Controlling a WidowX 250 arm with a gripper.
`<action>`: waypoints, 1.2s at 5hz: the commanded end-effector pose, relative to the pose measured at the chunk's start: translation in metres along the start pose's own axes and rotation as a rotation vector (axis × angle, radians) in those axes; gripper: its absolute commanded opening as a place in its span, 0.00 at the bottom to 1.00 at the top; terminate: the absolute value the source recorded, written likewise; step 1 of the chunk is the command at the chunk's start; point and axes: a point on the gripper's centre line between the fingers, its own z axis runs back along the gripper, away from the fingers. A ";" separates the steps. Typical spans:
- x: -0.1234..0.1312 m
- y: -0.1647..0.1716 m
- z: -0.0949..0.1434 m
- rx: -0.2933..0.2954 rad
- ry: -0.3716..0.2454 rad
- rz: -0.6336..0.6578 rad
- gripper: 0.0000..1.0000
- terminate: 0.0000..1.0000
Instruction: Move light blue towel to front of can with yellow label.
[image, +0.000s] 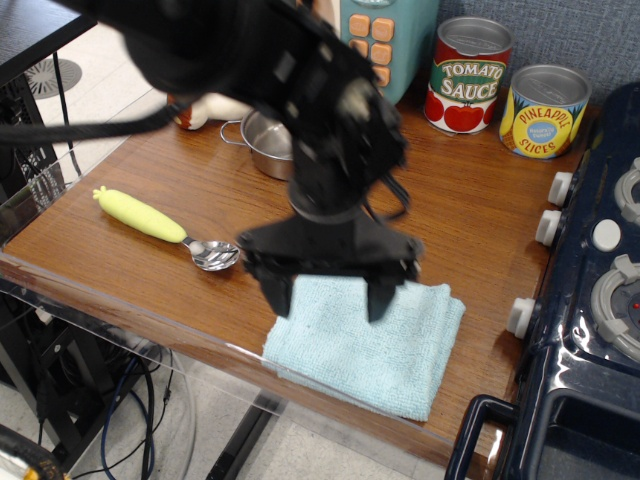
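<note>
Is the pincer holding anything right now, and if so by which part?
Nothing is held. The pincer is open, its fingers spread over the far-left part of the light blue towel, which lies flat on the table.

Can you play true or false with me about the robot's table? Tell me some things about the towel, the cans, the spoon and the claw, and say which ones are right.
1. The gripper is open over the towel. True.
2. The towel lies right in front of the pineapple can. False: it is at the near edge of the table, far from that can.
3. The spoon has a yellow handle. True.
4. The tomato can stands right of the pineapple can. False: it stands on its left.
5. The spoon is in the pot. False: it lies on the table.
</note>
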 end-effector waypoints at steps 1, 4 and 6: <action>0.003 0.006 -0.016 0.010 -0.004 -0.111 1.00 0.00; 0.025 0.000 -0.042 0.038 0.026 -0.080 1.00 0.00; 0.069 -0.018 -0.050 0.041 0.012 -0.019 1.00 0.00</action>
